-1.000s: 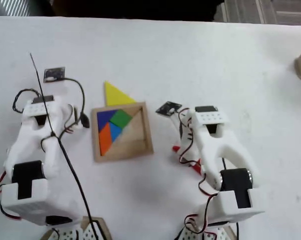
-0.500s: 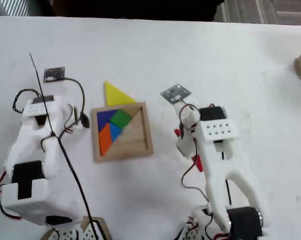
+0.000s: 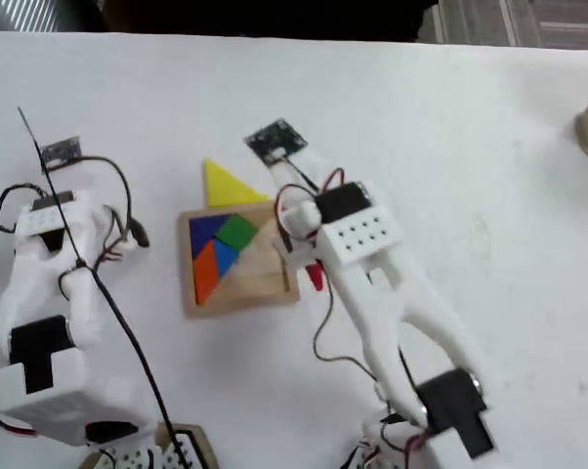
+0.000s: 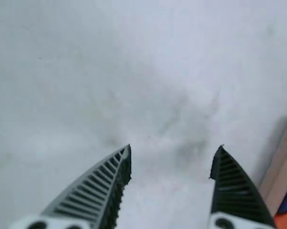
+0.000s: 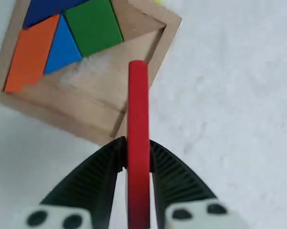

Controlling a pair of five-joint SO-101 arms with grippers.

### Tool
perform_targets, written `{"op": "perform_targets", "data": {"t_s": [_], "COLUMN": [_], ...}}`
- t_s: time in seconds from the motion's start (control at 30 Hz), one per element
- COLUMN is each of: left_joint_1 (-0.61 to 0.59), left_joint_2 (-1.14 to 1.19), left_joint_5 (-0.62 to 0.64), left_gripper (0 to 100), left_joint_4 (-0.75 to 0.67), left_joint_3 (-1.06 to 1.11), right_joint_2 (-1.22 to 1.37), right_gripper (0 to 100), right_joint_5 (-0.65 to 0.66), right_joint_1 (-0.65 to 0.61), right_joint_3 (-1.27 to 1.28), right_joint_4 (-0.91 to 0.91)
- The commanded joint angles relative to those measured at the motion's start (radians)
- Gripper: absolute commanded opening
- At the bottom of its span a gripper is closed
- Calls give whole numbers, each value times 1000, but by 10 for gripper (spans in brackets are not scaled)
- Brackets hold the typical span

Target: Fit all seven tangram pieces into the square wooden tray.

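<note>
Jaws: right gripper (image 5: 136,142) clamps one red piece (image 5: 138,95); left gripper (image 4: 174,148) agape; tray (image 5: 98,86) holds seemingly four.

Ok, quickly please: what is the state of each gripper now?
Left gripper: open, holding nothing.
Right gripper: closed on the red tangram piece, gripped by its flat faces.

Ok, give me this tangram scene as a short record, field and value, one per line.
container: square wooden tray, partly filled
in tray: dark blue, green, orange, light blue pieces
outside tray: yellow triangle on table at far rim
right end effector: shut on red piece, edge-on over tray's edge
left end effector: open, above bare table beside tray
</note>
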Motion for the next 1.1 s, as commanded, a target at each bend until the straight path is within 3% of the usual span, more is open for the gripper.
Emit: {"op": "perform_targets", "data": {"t_s": [0.0,0.3,0.4,0.5,0.6,0.77,1.07], "left_joint_1": [-10,-7,-7,-7,-7,-5,-5], "left_joint_2": [-8,-8,-8,-7,-7,-7,-7], "left_joint_5": [23,28,28,29,29,29,28], "left_gripper": [268,268,268,268,268,268,268], "left_joint_4": [-14,-40,-40,-40,-40,-40,-40], "left_joint_3": [-55,-52,-52,-52,-52,-51,-49], "right_joint_2": [162,423,464,493,510,516,516], "right_gripper": [17,18,18,18,18,18,18], "right_joint_5": [-153,-548,-603,-572,-402,110,459], "right_joint_1": [-28,-97,-105,-104,-104,-128,-240], "right_joint_3": [-132,-388,-440,-456,-453,-453,-431], "right_joint_4": [-90,-45,-8,7,28,77,105]}}
